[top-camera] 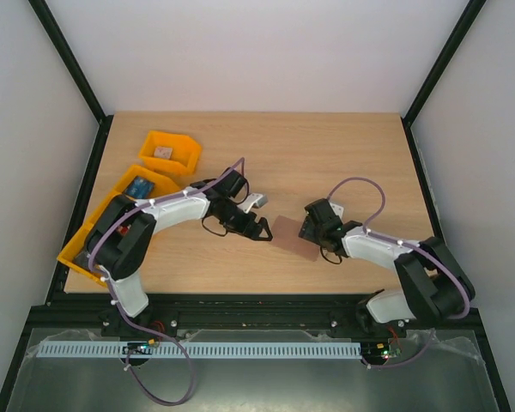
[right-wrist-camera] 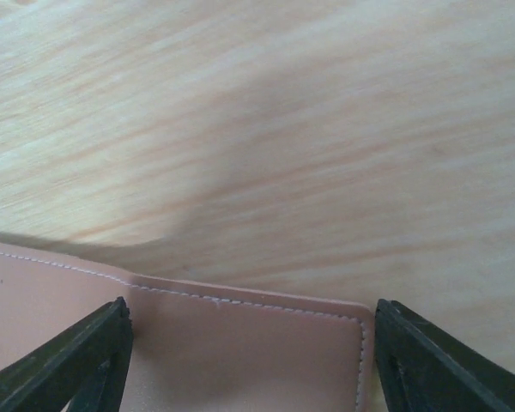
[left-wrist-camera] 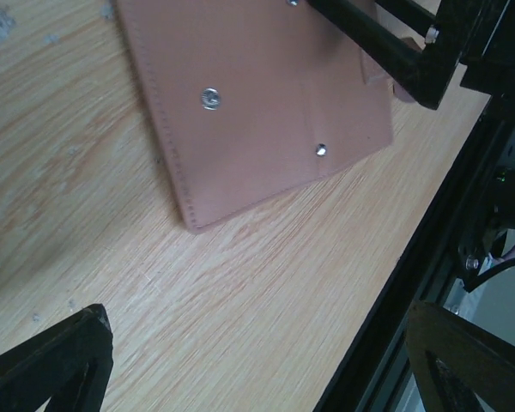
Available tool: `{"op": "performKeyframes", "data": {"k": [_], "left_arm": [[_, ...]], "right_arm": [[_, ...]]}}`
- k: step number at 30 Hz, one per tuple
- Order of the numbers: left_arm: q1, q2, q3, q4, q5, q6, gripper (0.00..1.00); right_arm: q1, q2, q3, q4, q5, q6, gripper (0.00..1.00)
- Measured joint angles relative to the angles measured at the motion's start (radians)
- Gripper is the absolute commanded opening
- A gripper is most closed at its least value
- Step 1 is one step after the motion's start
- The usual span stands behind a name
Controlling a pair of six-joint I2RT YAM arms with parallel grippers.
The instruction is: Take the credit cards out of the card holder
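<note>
The card holder [top-camera: 293,238] lies closed and flat on the wooden table, reddish-brown side up. In the left wrist view [left-wrist-camera: 257,94] it shows three small metal snaps. The credit cards are hidden. My left gripper [top-camera: 259,230] is open and empty just left of the holder, with bare table between its fingers [left-wrist-camera: 60,360]. My right gripper [top-camera: 312,232] is open at the holder's right end. Its fingers [right-wrist-camera: 77,360] stand wide on either side of the holder's stitched edge [right-wrist-camera: 240,352]. The right gripper's black fingers also show over the holder in the left wrist view [left-wrist-camera: 395,51].
Two orange bins stand at the left: one at the back [top-camera: 170,152] holding a small grey object, one along the left edge [top-camera: 112,223] holding something blue [top-camera: 140,189]. The table's black front rail [left-wrist-camera: 412,283] runs close to the holder.
</note>
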Motion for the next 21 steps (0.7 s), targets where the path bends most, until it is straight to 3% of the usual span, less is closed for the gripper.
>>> {"op": "performKeyframes", "data": {"k": [3, 5, 16, 21], "left_arm": [[0.011, 0.009, -0.016, 0.021, 0.023, -0.018, 0.95], [0.018, 0.013, -0.022, 0.029, 0.031, -0.024, 0.96], [0.109, 0.109, -0.028, 0.083, 0.079, -0.059, 0.94], [0.124, 0.101, -0.057, 0.133, 0.095, -0.089, 0.93]], "right_arm": [[0.006, 0.052, 0.018, 0.077, -0.011, 0.001, 0.6], [0.016, 0.077, 0.026, 0.12, -0.023, 0.005, 0.59], [0.078, 0.127, 0.069, 0.221, -0.259, 0.018, 0.68], [0.08, 0.113, 0.114, 0.098, -0.284, -0.006, 0.72]]}}
